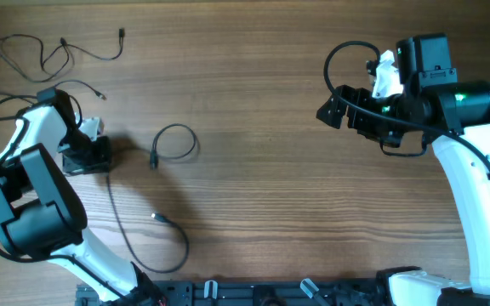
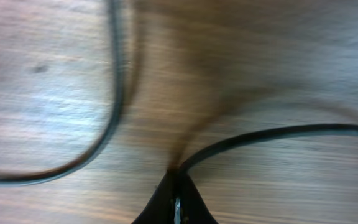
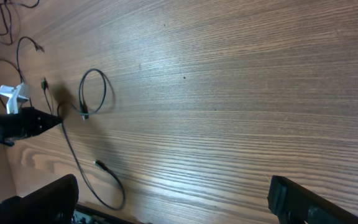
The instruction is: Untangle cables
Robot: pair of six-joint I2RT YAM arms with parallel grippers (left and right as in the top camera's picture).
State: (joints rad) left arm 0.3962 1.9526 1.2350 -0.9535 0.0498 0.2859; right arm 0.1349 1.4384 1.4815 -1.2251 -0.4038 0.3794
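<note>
Three thin black cables lie on your left half of the wooden table. Farthest left, up in the far corner, you have one loose cable sprawled in open curves. A second cable runs just below it and passes partly under the left arm. The left gripper is down at the tabletop with its fingers pressed together, pinching the long cable. In your left wrist view that cord comes out right at the closed tips. From the pinch it rises into a round loop just right of the gripper. It also trails toward the near edge, where it hooks back to a small plug. Well apart, at your far right, the right gripper hangs over the wood, jaws spread wide, holding nothing.
</note>
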